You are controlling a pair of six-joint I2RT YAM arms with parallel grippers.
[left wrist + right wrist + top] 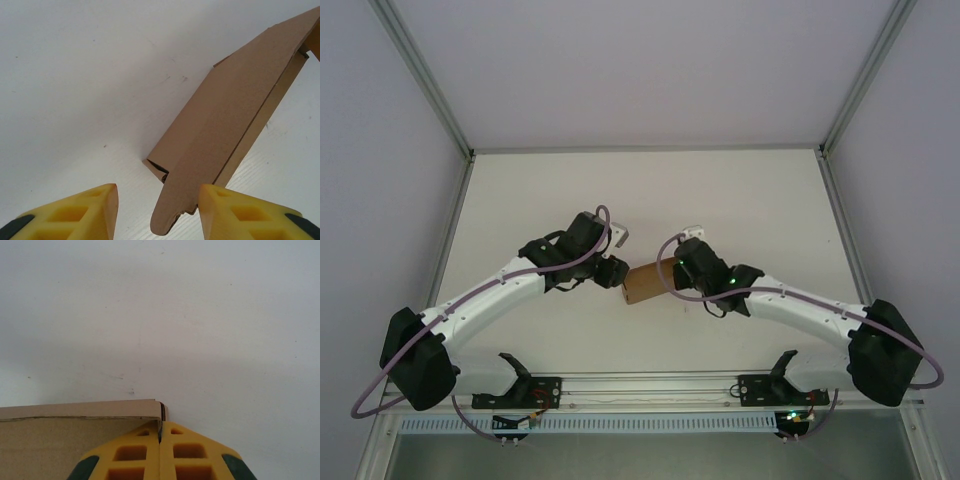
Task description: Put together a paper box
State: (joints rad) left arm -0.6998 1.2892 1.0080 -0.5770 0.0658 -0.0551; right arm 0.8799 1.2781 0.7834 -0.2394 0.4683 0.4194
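Note:
The paper box [642, 284] is plain brown cardboard, partly folded, held up above mid-table between my two grippers. In the left wrist view the paper box [235, 110] runs off to the upper right, and its rounded flap [172, 210] hangs down between my yellow fingers. The left gripper [158, 197] stands open around that flap, which touches the right finger [220, 205] and leaves a gap to the left one. Seen from above, the left gripper [618, 272] is at the box's left end. The right gripper [160, 426] is shut on the corner of the box wall [60, 440], at the box's right end [672, 282].
The white table [650, 190] stretches back behind the box. Metal frame posts [420, 75] rise at the rear corners, and a rail [640, 385] with the arm mounts runs along the near edge.

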